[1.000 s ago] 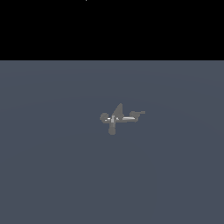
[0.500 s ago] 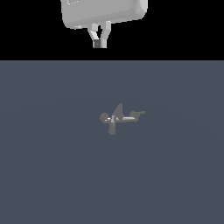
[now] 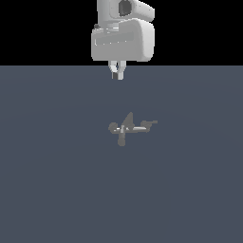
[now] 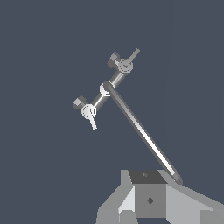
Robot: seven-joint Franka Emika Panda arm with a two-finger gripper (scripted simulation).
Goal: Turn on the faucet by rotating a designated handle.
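Where the white arm [image 3: 123,33] ends in its broad, smooth-cornered hand block, the gripper [image 3: 117,73] hangs as two short pale fingers [image 3: 114,71] with darker tips, set close together with only a thin gap visible between them; whether they are fully closed cannot be told, and they hold nothing. In the wrist view the gripper [image 4: 148,205] appears as faceted grey blocks with a dark square face between lighter flanks. Taking the faucet [image 3: 128,128] as the landmark, the gripper is well apart from it, above it in the exterior view, with only bare floor between them. The floor [image 3: 57,180] is a flat, matte slate-blue surface with no texture, ending in a straight edge against a black background behind the arm. The faucet is a tiny grey metal fixture with a dull sheen, lying near the middle of the floor: thin cylindrical bars join at round hubs, with short rounded stubs and a dark pointed spike branching off. The handle [image 4: 142,133] is a short, slim grey lever on a round hub at the end of the crossbar. In the exterior view the handle [image 3: 142,127] sticks out at the fixture's right end, roughly level. In the wrist view the spout's long axis runs diagonally from the hub to the tip, which lies just beside the gripper's grey block.
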